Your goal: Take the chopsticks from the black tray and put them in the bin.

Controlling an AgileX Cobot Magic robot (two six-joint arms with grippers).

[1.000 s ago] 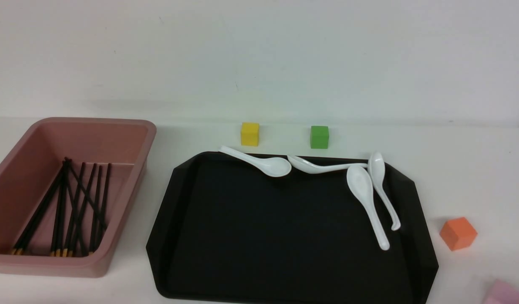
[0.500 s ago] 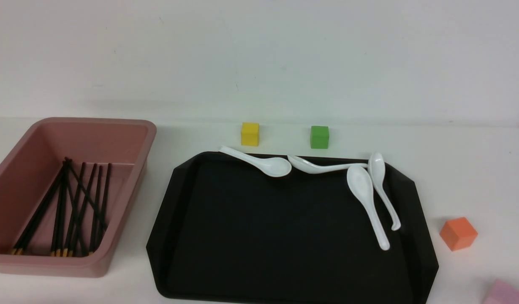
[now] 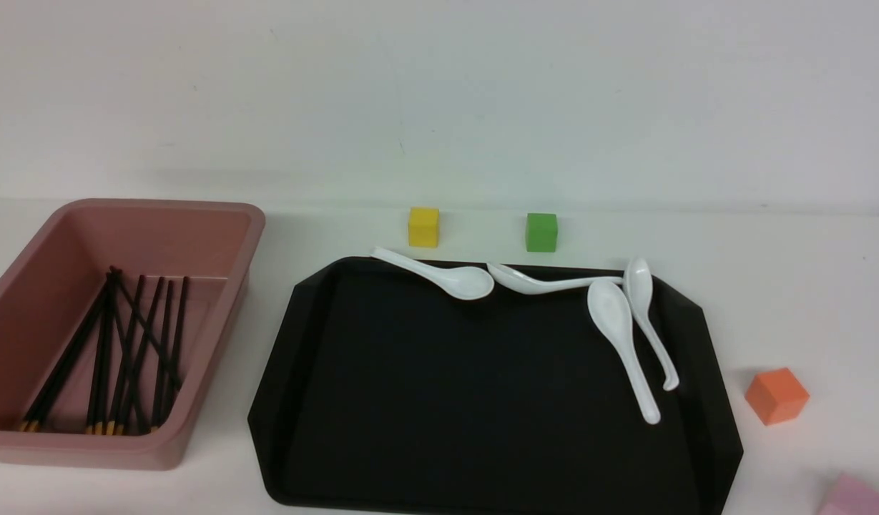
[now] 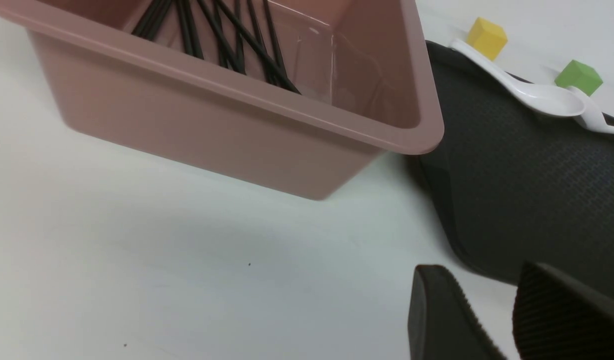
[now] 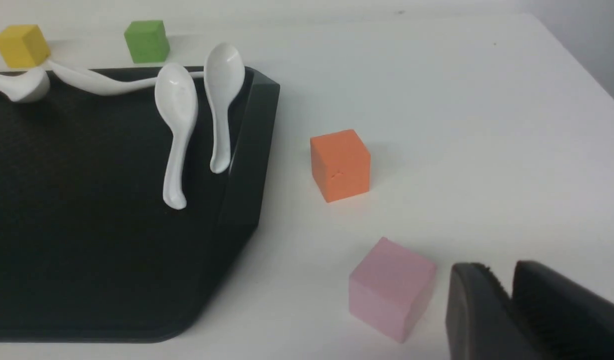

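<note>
My left tool (image 4: pixel 491 320) hangs low over the bare white worktop (image 4: pixel 162 260), its two ribbed fingers standing a little apart with nothing between them. My right tool (image 5: pixel 509 310) hangs well above the worktop, higher than a pink cube (image 5: pixel 390 287); its fingers almost meet at the near end and hold nothing, and I cannot tell whether they are fully together or slightly parted. Neither tool shows in the front view.

Nearest to me in the front view lies the black tray (image 3: pixel 410 429), flat on the worktop in the middle. To its left stands the pink bin (image 3: pixel 24 447), close beside the tray's left edge but not touching it. The chopsticks (image 3: pixel 128 357) all lie inside the bin, a loose fan of black sticks with their gold ends toward me and their far tips crossing near the back of the bin floor. I see no chopstick on the tray.

To the right of the tray, apart from it, sits an orange cube (image 3: pixel 777 395). Along the tray's far edge lie four white spoons (image 3: pixel 618 336): two end to end by the back rim, two side by side near the right far corner. Beyond the tray stand a yellow cube (image 3: pixel 423 227) and a green cube (image 3: pixel 541 232).
</note>
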